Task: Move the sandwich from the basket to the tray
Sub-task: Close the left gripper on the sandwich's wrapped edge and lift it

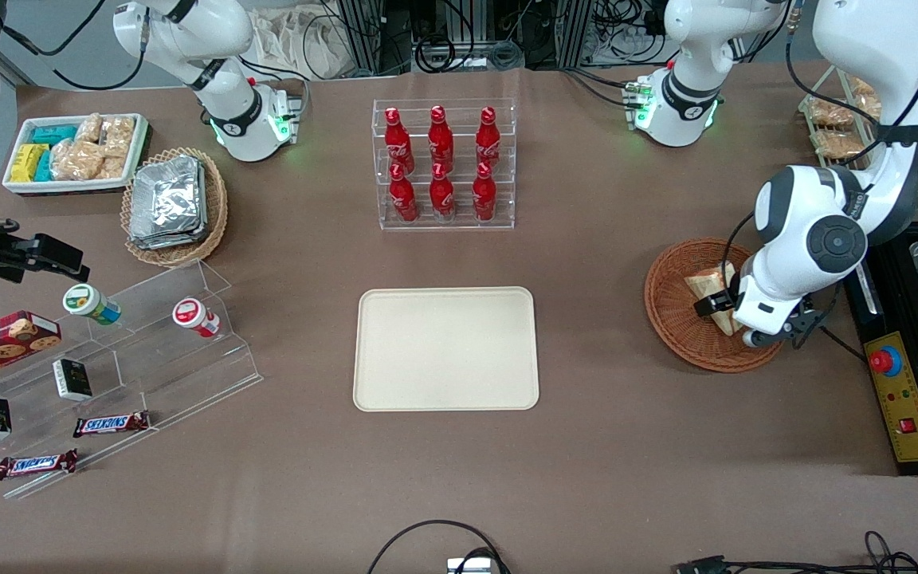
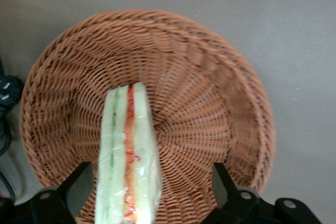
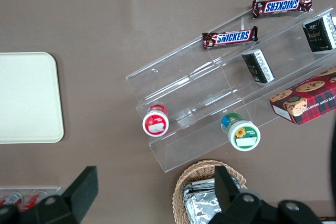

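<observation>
At centre of the front view I see the tray [image 1: 446, 349], bare on the table. At right centre lies the basket [image 1: 676, 315], with the sandwich [image 1: 711, 288] inside it, standing on edge, filling layers showing. My gripper [image 1: 734, 312] hangs directly over the sandwich. In the wrist view its fingers [image 2: 77, 184] stand wide apart, one on each side of the sandwich [image 2: 127, 161], not touching it; nothing is gripped.
</observation>
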Controlling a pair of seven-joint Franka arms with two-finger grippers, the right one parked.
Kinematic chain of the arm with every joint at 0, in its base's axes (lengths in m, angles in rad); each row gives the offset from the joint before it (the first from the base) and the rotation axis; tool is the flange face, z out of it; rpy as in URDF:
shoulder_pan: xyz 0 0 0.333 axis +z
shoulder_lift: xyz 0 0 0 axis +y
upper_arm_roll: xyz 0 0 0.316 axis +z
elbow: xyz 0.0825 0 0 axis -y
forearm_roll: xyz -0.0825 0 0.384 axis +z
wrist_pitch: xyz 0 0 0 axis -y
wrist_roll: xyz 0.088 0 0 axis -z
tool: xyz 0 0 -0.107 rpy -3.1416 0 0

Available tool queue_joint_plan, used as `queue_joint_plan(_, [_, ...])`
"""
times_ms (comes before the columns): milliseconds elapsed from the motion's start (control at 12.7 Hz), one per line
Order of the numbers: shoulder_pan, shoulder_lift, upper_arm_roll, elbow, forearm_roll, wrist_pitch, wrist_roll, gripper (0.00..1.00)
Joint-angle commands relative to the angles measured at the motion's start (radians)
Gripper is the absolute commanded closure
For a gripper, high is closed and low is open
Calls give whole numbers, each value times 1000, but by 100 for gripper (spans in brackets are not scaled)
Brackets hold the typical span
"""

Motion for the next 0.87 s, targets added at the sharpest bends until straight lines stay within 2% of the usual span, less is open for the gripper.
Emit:
queue_joint_plan(0, [0, -17, 24, -40, 13, 20, -25, 0])
queue_joint_plan(472, [-2, 17, 38, -101, 11, 110, -230, 0])
queue_joint_plan(708, [-2, 42, 38, -101, 4, 121, -255, 0])
queue_joint_plan(787, [0, 40, 39, -103, 2, 123, -253, 9])
